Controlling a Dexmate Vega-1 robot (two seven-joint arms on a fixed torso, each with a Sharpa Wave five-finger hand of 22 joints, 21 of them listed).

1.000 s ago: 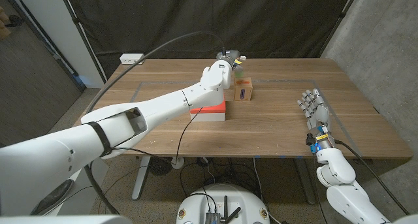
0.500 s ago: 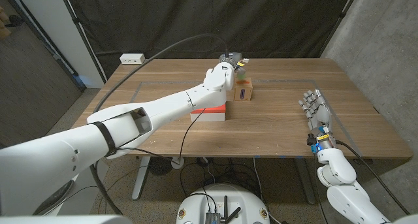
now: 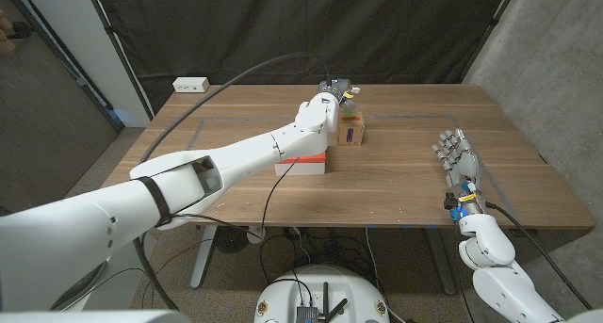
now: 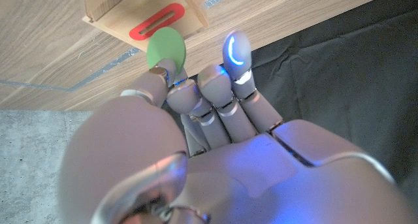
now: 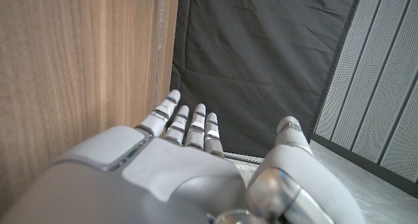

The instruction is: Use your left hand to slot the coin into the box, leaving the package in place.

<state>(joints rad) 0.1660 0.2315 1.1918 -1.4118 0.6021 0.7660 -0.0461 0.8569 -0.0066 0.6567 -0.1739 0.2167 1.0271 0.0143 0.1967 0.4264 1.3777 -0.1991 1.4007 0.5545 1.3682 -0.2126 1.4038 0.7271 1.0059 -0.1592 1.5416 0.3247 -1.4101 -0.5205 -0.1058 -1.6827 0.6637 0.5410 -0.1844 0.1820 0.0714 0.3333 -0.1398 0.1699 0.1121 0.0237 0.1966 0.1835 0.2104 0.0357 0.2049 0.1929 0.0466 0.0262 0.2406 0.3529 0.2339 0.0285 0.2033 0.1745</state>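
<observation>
Left hand: reaches out over the middle of the desk toward its far edge, fingers drawn together, a green coin pinched at the fingertips. In the left wrist view the coin sits just beside the red-rimmed slot in the top face of the box, close to it but not in it; whether it touches the box surface cannot be told. Box: small, pale wood, standing just on the near side of the hand, midway between the desk's left and right edges, in the far half. Package: white with a red-orange top face, lying on the desk under the left forearm, on the near side of the box and slightly toward the left edge. Right hand: near the desk's right edge, well apart from the box, fingers straight and slightly spread, holding nothing. White power strip: at the far left corner.
</observation>
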